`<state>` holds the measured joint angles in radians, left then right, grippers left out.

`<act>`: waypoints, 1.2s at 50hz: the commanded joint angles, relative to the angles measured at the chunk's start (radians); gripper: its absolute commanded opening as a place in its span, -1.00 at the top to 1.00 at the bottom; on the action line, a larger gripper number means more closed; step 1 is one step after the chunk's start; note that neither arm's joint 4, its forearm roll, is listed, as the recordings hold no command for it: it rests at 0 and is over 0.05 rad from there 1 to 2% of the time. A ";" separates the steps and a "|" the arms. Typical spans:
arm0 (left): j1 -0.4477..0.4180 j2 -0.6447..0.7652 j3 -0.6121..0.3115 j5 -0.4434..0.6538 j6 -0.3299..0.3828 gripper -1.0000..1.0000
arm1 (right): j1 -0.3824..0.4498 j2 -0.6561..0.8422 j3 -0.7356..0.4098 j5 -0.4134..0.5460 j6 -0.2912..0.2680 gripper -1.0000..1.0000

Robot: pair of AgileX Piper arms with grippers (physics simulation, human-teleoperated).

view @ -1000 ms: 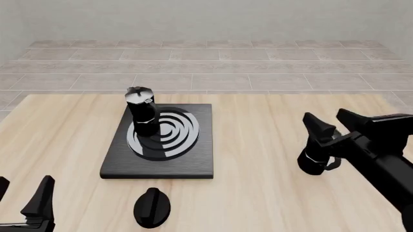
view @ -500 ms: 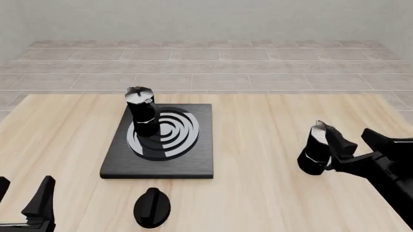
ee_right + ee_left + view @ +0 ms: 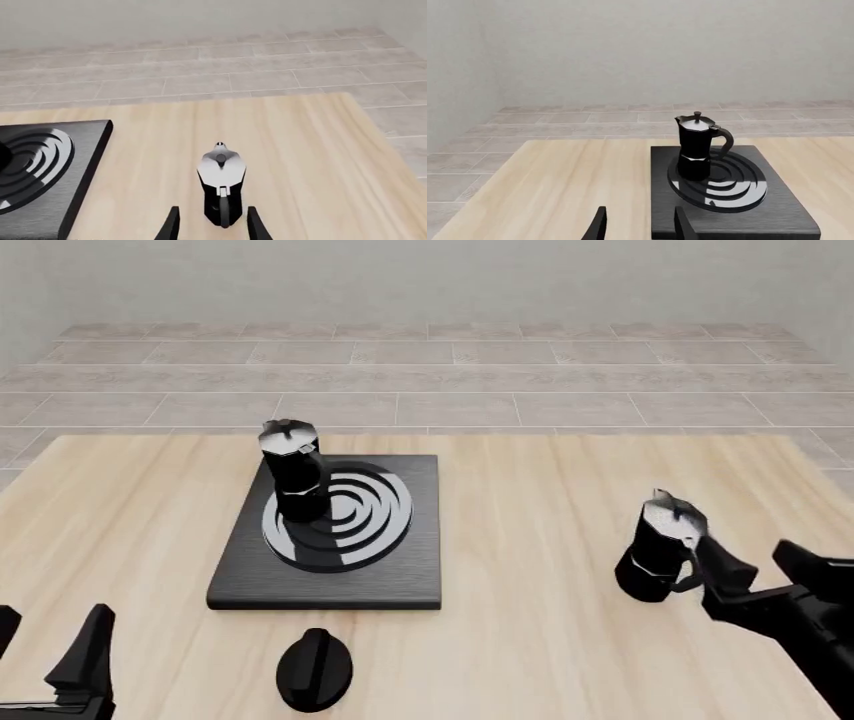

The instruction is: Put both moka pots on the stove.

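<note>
We see one moka pot (image 3: 292, 472) standing upright on the stove (image 3: 334, 530), on the left part of its silver rings. The second moka pot (image 3: 659, 548) stands on the table (image 3: 534, 540), well right of the stove. Our right gripper (image 3: 761, 575) is spread open just behind its handle, holding nothing. Our left gripper (image 3: 47, 645) hangs open and empty near the table's front-left edge.

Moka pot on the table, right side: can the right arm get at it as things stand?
Probably yes. The right gripper is open just behind the moka pot, whose handle sits between the fingers in the right wrist view, with nothing between.
</note>
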<state>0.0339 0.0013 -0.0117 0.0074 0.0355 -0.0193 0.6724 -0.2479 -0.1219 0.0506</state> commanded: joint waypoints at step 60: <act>-0.001 0.000 0.001 0.002 0.015 -1.00 | -0.024 0.147 -0.217 0.231 -0.068 -1.00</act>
<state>0.0318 0.0014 -0.0087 0.0079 0.0494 -0.0433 0.7677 -0.3986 0.0476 0.0006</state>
